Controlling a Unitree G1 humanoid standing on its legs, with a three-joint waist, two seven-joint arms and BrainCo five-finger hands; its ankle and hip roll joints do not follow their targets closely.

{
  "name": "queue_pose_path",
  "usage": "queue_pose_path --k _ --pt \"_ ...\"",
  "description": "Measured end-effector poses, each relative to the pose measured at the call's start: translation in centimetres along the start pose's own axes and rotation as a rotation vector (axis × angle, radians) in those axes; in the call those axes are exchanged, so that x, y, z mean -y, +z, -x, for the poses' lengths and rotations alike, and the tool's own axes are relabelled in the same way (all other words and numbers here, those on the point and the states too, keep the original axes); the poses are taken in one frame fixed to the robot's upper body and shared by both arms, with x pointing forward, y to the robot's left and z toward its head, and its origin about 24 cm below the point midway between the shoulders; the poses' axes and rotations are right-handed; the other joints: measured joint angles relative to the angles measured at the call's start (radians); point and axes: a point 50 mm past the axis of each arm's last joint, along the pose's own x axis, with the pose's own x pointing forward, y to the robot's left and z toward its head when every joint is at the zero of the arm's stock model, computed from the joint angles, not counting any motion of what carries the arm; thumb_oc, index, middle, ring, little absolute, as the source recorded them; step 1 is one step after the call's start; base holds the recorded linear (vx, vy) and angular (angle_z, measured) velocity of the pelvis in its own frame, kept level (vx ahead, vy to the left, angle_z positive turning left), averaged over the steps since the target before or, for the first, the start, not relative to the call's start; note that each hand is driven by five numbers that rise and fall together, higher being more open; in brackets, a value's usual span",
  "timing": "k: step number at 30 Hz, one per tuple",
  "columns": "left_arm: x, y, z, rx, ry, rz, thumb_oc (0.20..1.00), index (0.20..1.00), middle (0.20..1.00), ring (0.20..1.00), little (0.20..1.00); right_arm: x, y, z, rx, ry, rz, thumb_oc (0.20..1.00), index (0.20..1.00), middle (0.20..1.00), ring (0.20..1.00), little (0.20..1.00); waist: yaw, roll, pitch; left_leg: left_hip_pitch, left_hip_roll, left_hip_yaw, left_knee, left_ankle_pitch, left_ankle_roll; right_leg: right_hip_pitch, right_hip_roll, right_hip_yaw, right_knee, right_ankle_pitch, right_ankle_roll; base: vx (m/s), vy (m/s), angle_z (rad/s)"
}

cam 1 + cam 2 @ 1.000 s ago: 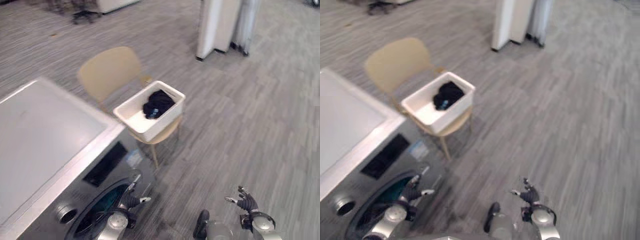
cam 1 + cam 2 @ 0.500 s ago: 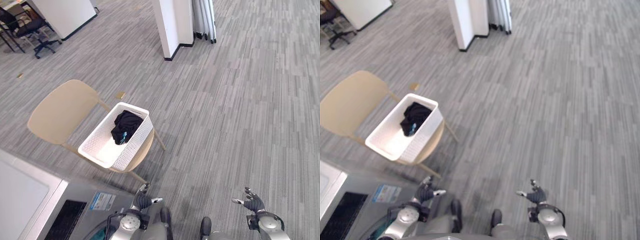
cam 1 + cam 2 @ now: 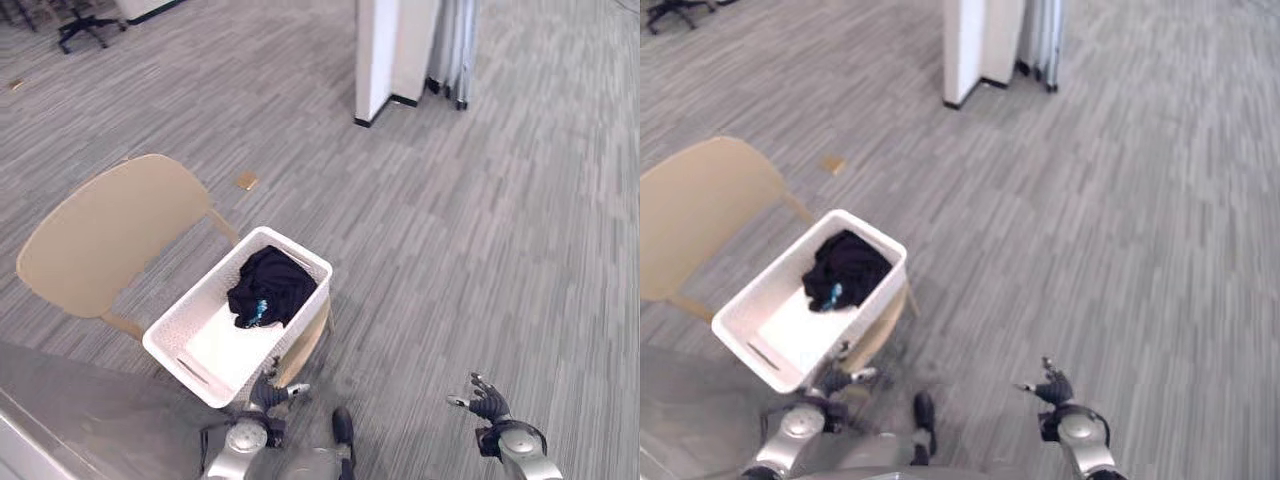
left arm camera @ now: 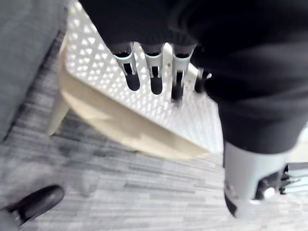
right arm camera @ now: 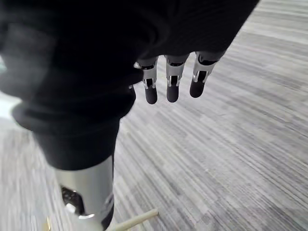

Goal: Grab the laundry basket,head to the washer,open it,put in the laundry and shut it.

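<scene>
Left hand (image 3: 268, 394) and right hand (image 3: 484, 403) hang empty with fingers relaxed and apart. The basket (image 3: 196, 324) sits on the chair (image 3: 105, 232) just beyond the left hand, at 11 o'clock. Its long axis runs from 7 to 1 o'clock, with dark laundry (image 3: 270, 286) at the far end.

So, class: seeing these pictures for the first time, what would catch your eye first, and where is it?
A white laundry basket sits on the seat of a tan chair, with dark clothes heaped at its far end. Both robot hands hang open near the bottom edge: the left hand beside the basket, the right hand over grey floor.

Left hand (image 3: 268, 394) and right hand (image 3: 484, 402) hang low, fingers seemingly relaxed, empty.
</scene>
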Motion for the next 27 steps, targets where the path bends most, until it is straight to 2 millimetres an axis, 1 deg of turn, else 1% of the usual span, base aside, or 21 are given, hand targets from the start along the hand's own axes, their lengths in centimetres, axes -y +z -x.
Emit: queue_pose_path --k 1,2,3,4,5,6,7,8,9,10,11,12,14,15,16,20,21,23,25,26,27 --pt "0.0 0.3 -0.1 0.008 0.000 0.000 1.000 1.000 1.000 1.000 1.000 0.2 0.2 0.0 0.011 -0.007 -0.007 1.000 1.000 1.000 1.000 1.000 0.006 0.002 0.006 0.012 -0.004 -0.022 -0.002 -0.004 0.003 -0.051 0.015 0.025 0.036 -0.012 0.002 0.08 -0.031 1.08" --pt "0.1 0.2 -0.1 0.007 0.001 0.001 1.000 1.000 1.000 1.000 1.000 0.2 0.6 -0.1 0.021 -0.008 -0.006 1.000 1.000 1.000 1.000 1.000 -0.016 0.007 0.014 0.031 -0.003 -0.044 -0.003 -0.003 0.001 -0.102 0.028 0.047 0.043 -0.026 -0.021 0.13 -0.065 1.10" --pt "0.3 -0.2 0.1 -0.005 -0.002 0.004 1.000 1.000 1.000 1.000 1.000 0.2 1.3 -0.4 0.045 -0.005 -0.001 1.000 1.000 1.000 1.000 1.000 -0.012 0.022 0.022 0.058 -0.007 -0.089 -0.009 -0.005 -0.002 -0.158 0.045 0.072 0.000 -0.040 -0.044 0.09 -0.054 1.55" --pt "0.4 -0.4 0.2 -0.010 -0.001 0.009 1.000 1.000 1.000 1.000 1.000 0.2 2.3 -0.7 0.071 -0.001 0.006 1.000 1.000 1.000 1.000 1.000 -0.008 0.039 0.027 0.077 -0.007 -0.149 -0.011 -0.020 -0.024 -0.220 0.063 0.122 -0.126 -0.042 -0.052 0.18 -0.177 1.57" --pt "0.3 -0.4 0.3 -0.010 0.009 0.010 1.000 1.000 1.000 1.000 1.000 0.1 2.3 -0.8 0.071 0.001 0.008 1.000 1.000 1.000 1.000 1.000 -0.003 0.036 0.027 0.079 -0.008 -0.157 -0.008 -0.039 -0.020 -0.262 0.056 0.143 -0.240 -0.014 -0.046 0.18 -0.211 1.40" --pt "0.8 -1.2 0.7 -0.034 -0.003 0.017 1.000 1.000 1.000 1.000 1.000 0.0 2.9 -1.0 0.088 0.004 0.005 1.000 1.000 1.000 1.000 1.000 0.021 0.046 0.028 0.101 -0.012 -0.221 0.012 -0.067 -0.023 -0.274 0.067 0.172 -0.303 0.024 -0.046 0.23 -0.250 1.70" --pt "2.0 -0.9 0.4 -0.033 -0.020 0.043 1.000 1.000 1.000 1.000 1.000 0.4 2.2 -0.5 0.084 0.006 0.037 1.000 1.000 1.000 1.000 1.000 0.007 0.114 0.025 0.061 0.045 -0.366 0.087 -0.108 -0.053 -0.279 0.224 0.415 -0.370 0.029 -0.054 0.12 -0.215 2.59" --pt "2.7 -0.5 -0.1 -0.031 -0.057 0.014 1.000 1.000 1.000 1.000 1.000 0.4 1.1 -0.2 0.048 0.026 0.065 1.000 1.000 1.000 1.000 1.000 -0.037 0.121 0.019 0.046 0.040 -0.432 0.114 -0.102 -0.062 -0.249 0.248 0.530 -0.498 0.054 -0.037 0.08 -0.244 2.90" --pt "2.4 -0.4 -0.2 -0.028 -0.048 0.012 1.000 1.000 1.000 1.000 1.000 0.1 0.4 -0.1 0.016 0.034 0.056 1.000 1.000 1.000 1.000 1.000 -0.016 0.085 0.028 0.054 0.017 -0.434 0.112 -0.105 -0.063 -0.234 0.227 0.541 -0.518 0.080 -0.045 0.05 -0.330 2.69" --pt "2.0 -0.8 0.0 -0.042 -0.032 0.016 1.000 1.000 1.000 1.000 1.000 -0.1 -0.3 0.2 -0.007 0.035 0.039 1.000 1.000 1.000 1.000 1.000 -0.007 0.016 0.027 0.092 -0.031 -0.471 0.118 -0.122 -0.075 -0.208 0.156 0.485 -0.517 0.190 -0.086 0.04 -0.282 1.80" --pt "2.2 -1.4 0.3 -0.058 -0.042 0.014 1.000 1.000 1.000 1.000 1.000 0.1 -0.5 0.2 -0.013 0.032 0.044 1.000 1.000 1.000 1.000 1.000 -0.016 0.015 0.021 0.081 -0.032 -0.473 0.136 -0.142 -0.091 -0.204 0.132 0.409 -0.513 0.221 -0.086 0.07 -0.242 1.89" --pt "2.3 -2.1 1.0 -0.072 -0.047 0.017 1.000 1.000 1.000 1.000 1.000 0.7 -0.3 0.2 -0.004 0.020 0.054 1.000 1.000 1.000 1.000 1.000 -0.015 0.015 0.010 0.047 -0.007 -0.431 0.163 -0.178 -0.106 -0.206 0.131 0.336 -0.520 0.223 -0.089 0.05 -0.117 1.30" --pt "1.7 -2.6 1.3 -0.088 -0.034 0.007 1.000 1.000 1.000 1.000 1.000 1.2 0.9 -0.4 0.031 0.002 0.049 1.000 1.000 1.000 1.000 1.000 -0.004 0.026 0.004 0.034 0.021 -0.388 0.162 -0.178 -0.112 -0.204 0.148 0.309 -0.543 0.242 -0.082 0.00 -0.110 0.93" --pt "1.5 -2.9 1.4 -0.097 -0.033 0.003 1.000 1.000 1.000 1.000 1.000 1.5 1.6 -0.6 0.051 -0.008 0.042 1.000 1.000 1.000 1.000 1.000 -0.006 0.015 0.009 0.037 0.028 -0.380 0.158 -0.179 -0.111 -0.193 0.154 0.305 -0.556 0.262 -0.083 -0.02 -0.108 0.77" --pt "1.5 -2.9 1.4 -0.099 -0.033 0.002 1.000 1.000 1.000 1.000 1.000 1.7 1.9 -0.7 0.060 -0.016 0.047 1.000 1.000 1.000 1.000 1.000 -0.012 0.013 0.011 0.038 0.036 -0.364 0.157 -0.179 -0.112 -0.179 0.155 0.287 -0.569 0.270 -0.088 -0.01 -0.065 0.99" --pt "1.3 -1.1 0.7 -0.032 -0.029 0.000 1.000 1.000 1.000 1.000 1.000 3.0 4.1 -0.7 0.154 -0.053 0.088 1.000 1.000 1.000 1.000 1.000 -0.020 -0.020 0.029 -0.028 0.063 -0.183 0.151 -0.173 -0.108 -0.144 0.128 0.175 -0.646 0.265 -0.101 0.00 -0.025 0.98" --pt "1.1 -0.4 0.5 -0.005 -0.024 0.002 1.000 1.000 1.000 1.000 1.000 3.1 5.1 -0.5 0.201 -0.056 0.120 1.000 1.000 1.000 1.000 1.000 -0.022 -0.029 0.035 -0.047 0.096 -0.085 0.132 -0.174 -0.108 -0.138 0.123 0.135 -0.667 0.265 -0.101 0.03 0.017 0.94" --pt "0.6 0.0 0.3 0.010 -0.013 -0.001 1.000 1.000 1.000 1.000 1.000 3.3 6.5 -0.1 0.272 -0.059 0.168 1.000 1.000 1.000 1.000 1.000 -0.034 -0.038 0.045 -0.049 0.141 0.046 0.124 -0.166 -0.119 -0.114 0.111 0.069 -0.699 0.265 -0.102 0.05 0.020 0.80" --pt "0.4 -0.4 0.6 -0.002 -0.007 -0.002 1.000 1.000 1.000 1.000 1.000 3.9 8.0 -0.1 0.329 -0.091 0.214 1.000 1.000 1.000 1.000 1.000 -0.042 -0.032 0.047 -0.041 0.147 0.047 0.085 -0.144 -0.138 -0.111 0.108 0.058 -0.702 0.264 -0.101 0.14 0.070 0.53" --pt "0.1 -0.4 0.6 -0.002 -0.003 -0.006 1.000 1.000 1.000 1.000 1.000 4.3 8.5 0.0 0.349 -0.098 0.270 1.000 1.000 1.000 1.000 1.000 -0.038 -0.033 0.047 -0.032 0.146 0.060 0.057 -0.139 -0.130 -0.103 0.104 0.050 -0.722 0.263 -0.099 0.15 0.095 0.24" --pt "-0.3 -0.6 0.7 -0.007 0.011 -0.001 1.000 1.000 1.000 1.000 1.000 4.7 9.4 0.3 0.386 -0.103 0.331 1.000 1.000 1.000 1.000 1.000 -0.038 -0.024 0.046 -0.029 0.153 0.068 0.030 -0.134 -0.129 -0.090 0.100 0.008 -0.739 0.255 -0.093 0.17 0.126 0.13"
